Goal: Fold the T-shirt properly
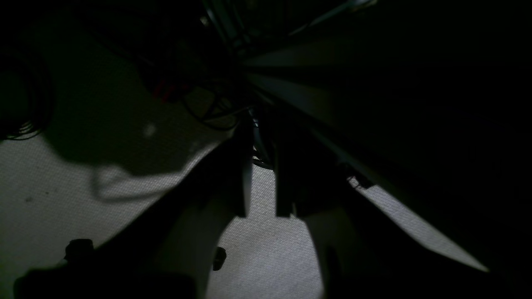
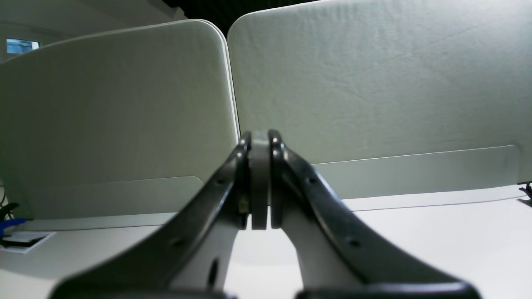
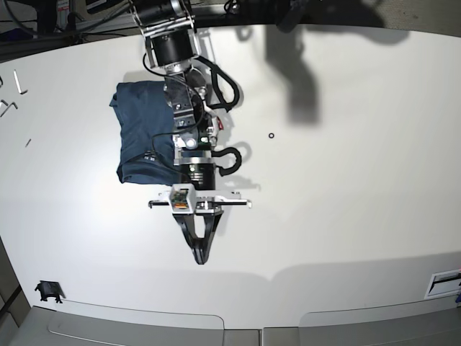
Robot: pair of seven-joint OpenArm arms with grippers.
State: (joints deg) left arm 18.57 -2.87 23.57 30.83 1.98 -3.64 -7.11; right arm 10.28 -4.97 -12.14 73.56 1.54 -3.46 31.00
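The dark navy T-shirt [image 3: 141,137] lies as a folded, roughly rectangular bundle on the white table [image 3: 346,187], at the back left in the base view. My right arm reaches over its right edge. My right gripper [image 3: 200,256] is past the shirt toward the table's front, above bare table, shut and empty; in the right wrist view its pads [image 2: 259,182] are pressed together. My left gripper [image 1: 262,207] shows only in the dark left wrist view, fingers a little apart, empty, over a textured grey surface. The shirt is out of both wrist views.
A small black ring [image 3: 271,135] lies right of the arm. A black clip [image 3: 47,290] sits at the front left, small metal pieces [image 3: 18,83] at the far left, a label [image 3: 443,281] at the front right. Grey-green partition panels [image 2: 374,83] stand behind the table's edge.
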